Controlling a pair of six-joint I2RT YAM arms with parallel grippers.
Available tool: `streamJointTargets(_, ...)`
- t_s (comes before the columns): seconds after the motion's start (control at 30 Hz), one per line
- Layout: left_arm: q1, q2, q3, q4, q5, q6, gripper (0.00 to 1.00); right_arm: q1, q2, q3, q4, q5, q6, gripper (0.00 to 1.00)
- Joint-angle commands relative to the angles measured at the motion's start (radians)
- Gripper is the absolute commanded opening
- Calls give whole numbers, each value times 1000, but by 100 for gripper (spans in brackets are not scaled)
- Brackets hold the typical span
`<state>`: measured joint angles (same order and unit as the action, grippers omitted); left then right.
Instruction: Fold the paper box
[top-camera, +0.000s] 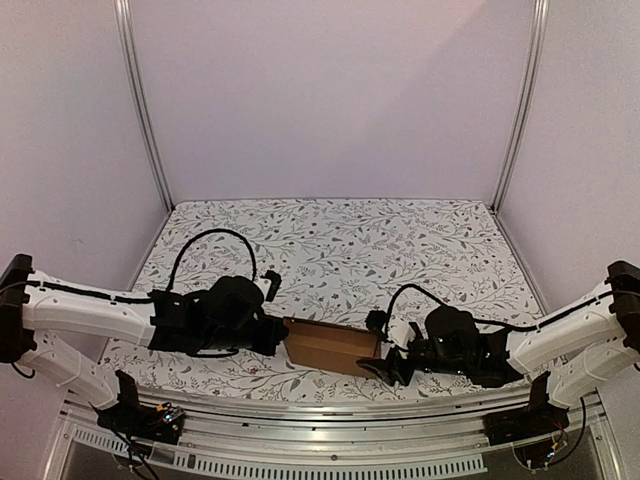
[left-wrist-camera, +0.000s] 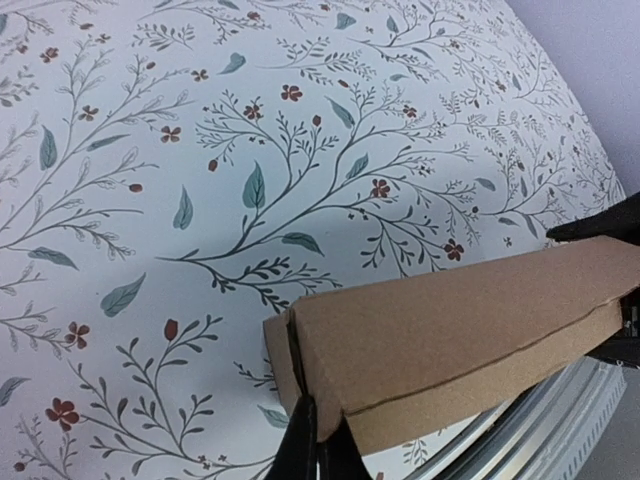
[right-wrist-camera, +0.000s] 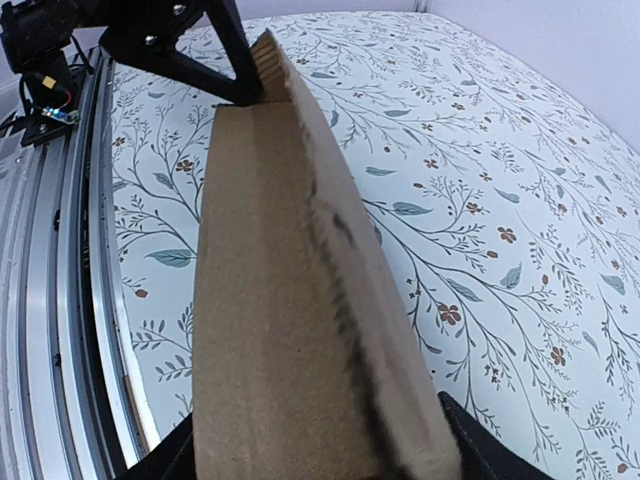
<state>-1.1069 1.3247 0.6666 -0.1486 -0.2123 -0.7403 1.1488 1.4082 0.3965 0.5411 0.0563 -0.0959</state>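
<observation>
Left jaws are pinching the paper box (top-camera: 325, 345). Right jaws are straddling its other end, grip unclear, needing square closing.

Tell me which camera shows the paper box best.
Left wrist: the paper box shows nearly whole, seam and one end visible. Top view shows it small and distant; right wrist crops it close up.

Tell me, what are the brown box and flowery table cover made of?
The paper box looks like plain matte brown cardboard: fuzzy cut edge, creased fold line. The table cover seems smooth printed cloth or vinyl; which, I cannot tell.
</observation>
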Motion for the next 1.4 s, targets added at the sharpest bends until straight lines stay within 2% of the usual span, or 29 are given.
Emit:
streamJointTargets(0.0,-46,95,-13,-175,59,-39,0,-9,-60,-40,37,106,48,73)
streamJointTargets(0.07,-50,108,0,-184,47,-49,0,-10,-79,-63,36,121,66,78)
streamJointTargets(0.27,-55,127,39,-220,14,-63,0,-12,-142,-95,-36,124,118,83)
streamJointTargets(0.43,-62,148,59,-223,6,-97,0,-31,-293,-104,-167,139,175,86)
streamJointTargets(0.6,-67,176,86,-248,-12,-102,0,-71,-498,-73,-375,118,241,87)
streamJointTargets(0.73,-68,184,102,-270,-23,-118,0,-71,-613,7,-607,147,306,95)
streamJointTargets(0.87,-74,185,107,-272,-26,-154,0,-72,-632,104,-773,164,311,88)
streamJointTargets(0.97,-79,189,106,-273,-20,-173,0,-72,-603,161,-875,193,324,75)
streamJointTargets(1.07,-86,193,106,-272,-18,-186,0,-72,-544,209,-942,151,322,64)
streamJointTargets(1.37,-93,191,108,-275,-18,-195,0,-72,-399,283,-994,124,264,58)
